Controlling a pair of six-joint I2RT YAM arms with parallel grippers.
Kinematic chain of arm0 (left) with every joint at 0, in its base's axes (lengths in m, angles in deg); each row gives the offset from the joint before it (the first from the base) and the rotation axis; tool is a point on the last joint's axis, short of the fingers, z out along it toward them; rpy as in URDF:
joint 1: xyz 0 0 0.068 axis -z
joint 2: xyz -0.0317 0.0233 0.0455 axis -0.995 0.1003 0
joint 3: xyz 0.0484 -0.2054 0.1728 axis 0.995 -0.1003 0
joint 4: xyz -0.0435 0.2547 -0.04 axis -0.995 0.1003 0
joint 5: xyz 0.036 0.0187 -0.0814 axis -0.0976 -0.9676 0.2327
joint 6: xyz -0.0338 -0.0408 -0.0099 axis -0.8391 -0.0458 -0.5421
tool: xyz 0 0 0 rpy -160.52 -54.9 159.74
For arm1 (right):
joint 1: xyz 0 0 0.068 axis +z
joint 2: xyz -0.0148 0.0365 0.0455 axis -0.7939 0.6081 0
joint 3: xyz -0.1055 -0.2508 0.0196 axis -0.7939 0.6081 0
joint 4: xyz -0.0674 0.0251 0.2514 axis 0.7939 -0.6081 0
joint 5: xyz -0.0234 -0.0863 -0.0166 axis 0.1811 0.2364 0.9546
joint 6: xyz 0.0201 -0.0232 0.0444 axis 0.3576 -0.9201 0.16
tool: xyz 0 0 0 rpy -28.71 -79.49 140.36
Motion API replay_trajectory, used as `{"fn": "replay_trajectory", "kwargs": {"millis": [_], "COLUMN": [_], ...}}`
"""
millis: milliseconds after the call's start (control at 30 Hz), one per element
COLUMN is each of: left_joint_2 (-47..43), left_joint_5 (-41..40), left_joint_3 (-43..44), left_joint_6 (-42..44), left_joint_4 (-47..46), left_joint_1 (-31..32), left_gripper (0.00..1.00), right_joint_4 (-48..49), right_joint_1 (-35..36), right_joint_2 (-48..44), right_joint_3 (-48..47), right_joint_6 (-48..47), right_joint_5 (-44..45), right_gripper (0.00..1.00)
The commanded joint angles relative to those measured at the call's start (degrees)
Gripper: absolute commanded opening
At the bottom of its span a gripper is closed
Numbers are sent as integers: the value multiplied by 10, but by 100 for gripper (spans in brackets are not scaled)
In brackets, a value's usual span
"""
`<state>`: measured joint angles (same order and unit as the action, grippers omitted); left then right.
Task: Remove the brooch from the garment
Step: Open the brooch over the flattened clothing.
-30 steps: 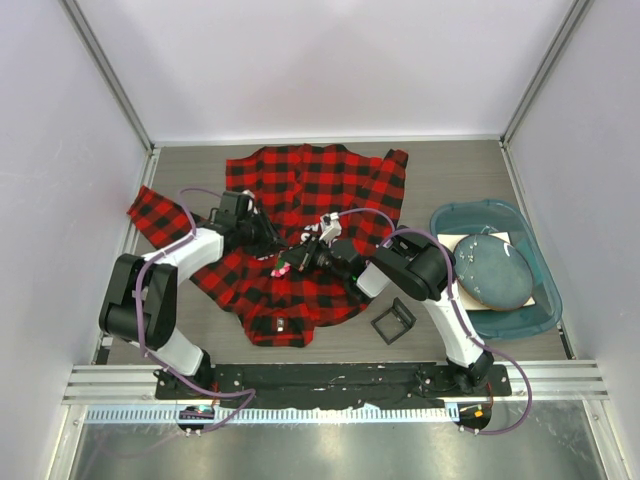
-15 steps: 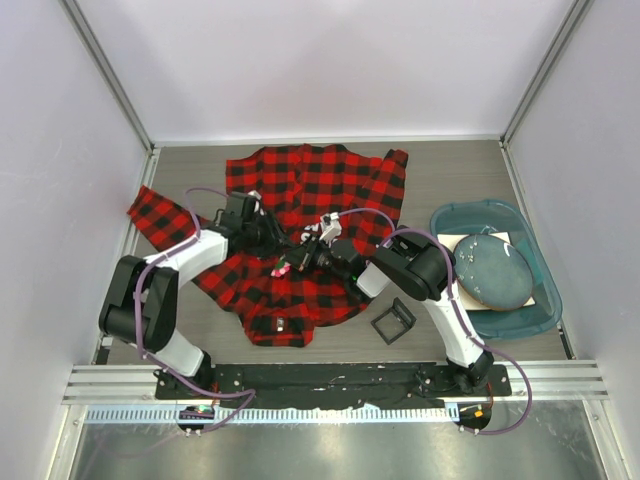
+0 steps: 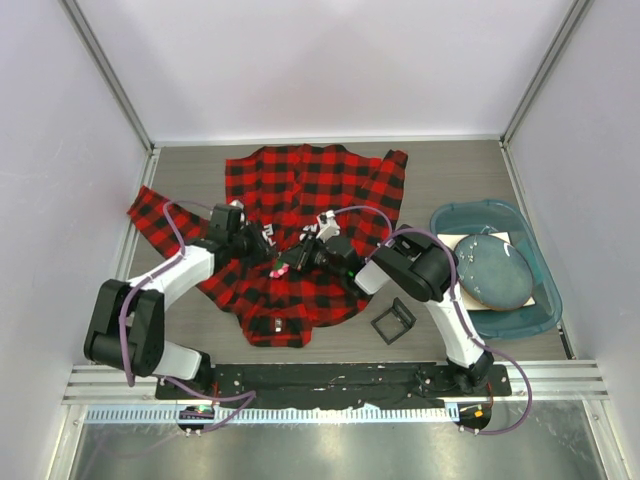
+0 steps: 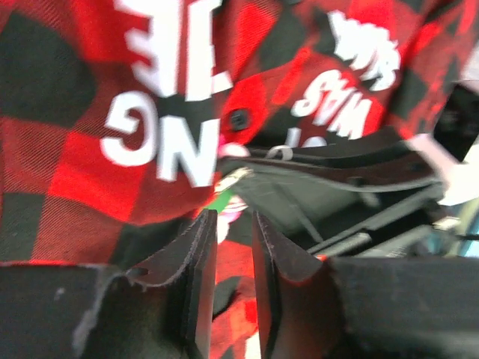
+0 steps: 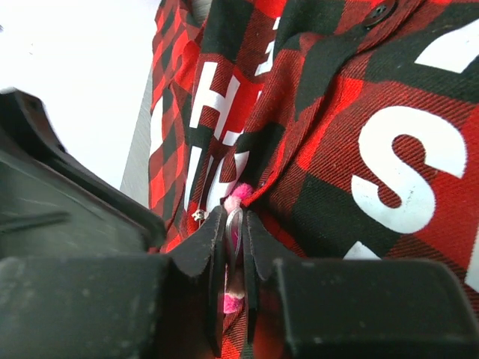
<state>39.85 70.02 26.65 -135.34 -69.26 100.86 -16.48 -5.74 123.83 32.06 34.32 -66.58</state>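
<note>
The red-and-black check garment [image 3: 310, 185] lies spread on the table, its white lettering close up in the left wrist view [image 4: 67, 164] and the right wrist view [image 5: 404, 172]. The small pink brooch [image 3: 283, 268] sits at the shirt's lower middle. My right gripper [image 3: 295, 260] is shut on the brooch [image 5: 239, 193], its jaws [image 5: 234, 213] pinching the pin's metal loop against a raised fold of cloth. My left gripper [image 3: 260, 243] hovers just left of it over the shirt, its jaws [image 4: 233, 218] a little apart and empty. A bit of the brooch [image 4: 233, 206] shows beyond its fingertips.
A black square frame [image 3: 393, 320] lies on the table right of the shirt's hem. A teal basin [image 3: 536, 300] with a round dark plate [image 3: 490, 268] stands at the right. Walls enclose the table at the back and sides.
My left arm has drawn back to the left, its gripper now a little farther from the brooch. The right gripper stays shut on the brooch in the same place.
</note>
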Motion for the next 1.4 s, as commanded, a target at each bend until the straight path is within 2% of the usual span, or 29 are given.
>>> {"fn": "replay_trajectory", "kwargs": {"millis": [0, 167, 367, 600, 800, 1167, 1333, 1367], "left_joint_2": [18, 27, 47, 48, 56, 69, 72, 73], "left_joint_5": [-25, -32, -24, -20, -14, -11, -10, -10], "left_joint_3": [-41, -86, -110, -118, -117, -116, -114, -114], "left_joint_6": [-17, -35, -45, -45, -45, -48, -48, -48], "left_joint_4": [-34, -83, -110, -132, -140, -147, -147, -147], "left_joint_1": [-7, -7, -6, -7, -7, -6, -6, -6], "left_gripper": [26, 21, 17, 16, 16, 16, 17, 16], "right_joint_4": [-57, -77, -104, -169, -233, -314, -312, -306], "right_joint_1": [4, 4, 0, -2, 0, 2, 2, 2], "right_joint_2": [-39, -58, -96, -117, -109, -103, -102, -103], "right_joint_3": [-6, -4, 7, -12, -47, -102, -99, -96], "right_joint_6": [-9, -10, -13, -31, -60, -74, -72, -71], "right_joint_5": [11, 13, 17, 15, 16, 42, 43, 41], "right_gripper": [17, 21, 30, 52, 59, 60, 53, 47]}}
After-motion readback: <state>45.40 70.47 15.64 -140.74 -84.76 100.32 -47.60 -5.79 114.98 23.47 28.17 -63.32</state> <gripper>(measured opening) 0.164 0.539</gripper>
